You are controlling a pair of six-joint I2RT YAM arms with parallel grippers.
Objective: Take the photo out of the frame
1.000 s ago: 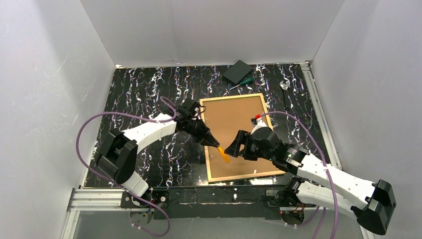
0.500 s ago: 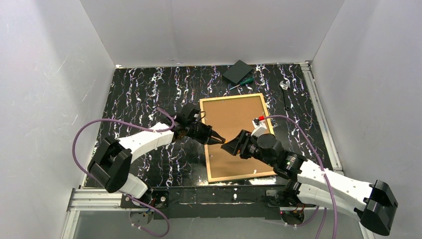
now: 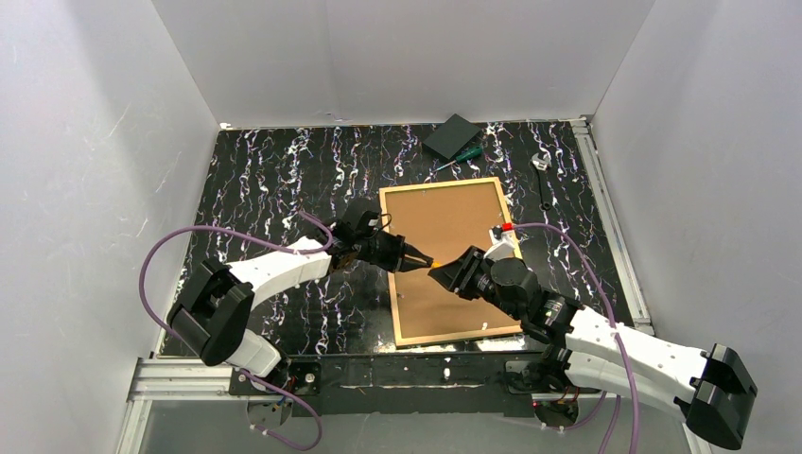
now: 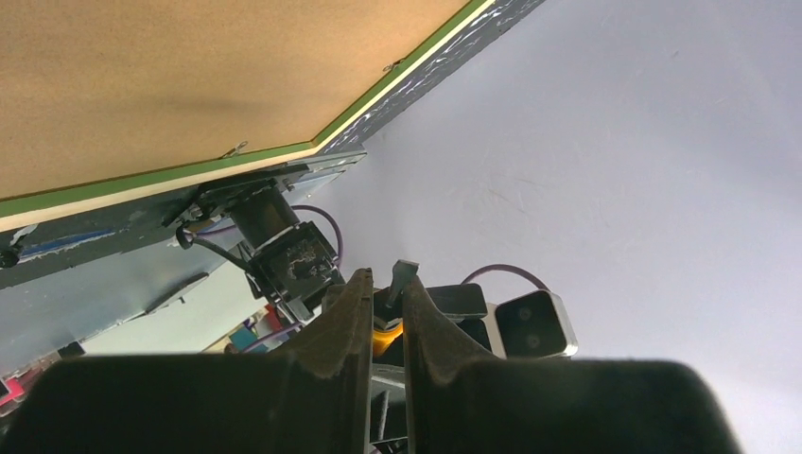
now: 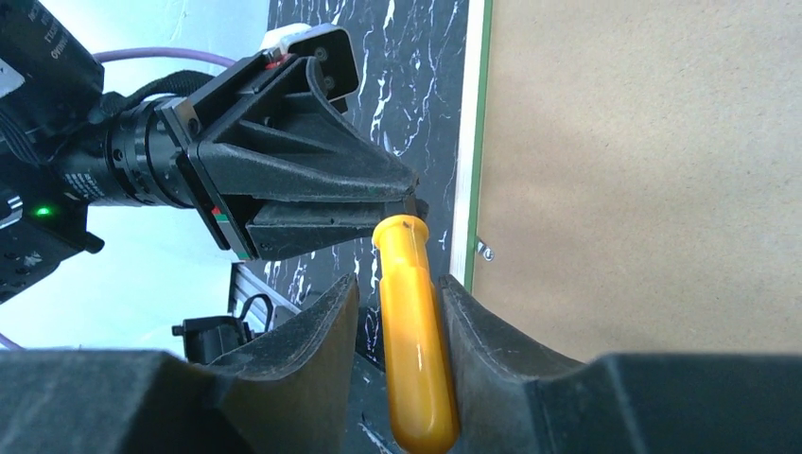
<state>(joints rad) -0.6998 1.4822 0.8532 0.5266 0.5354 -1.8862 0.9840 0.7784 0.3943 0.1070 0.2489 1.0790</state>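
Frame point(image 3: 440, 184), one, left gripper point(image 3: 423, 259), right gripper point(image 3: 437, 272), one orange tool point(image 5: 413, 350)

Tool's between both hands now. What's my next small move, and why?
Probably close the right hand firmly on the orange-handled tool: its fingers flank the handle, grip not clearly tight, while the left hand holds the other end.
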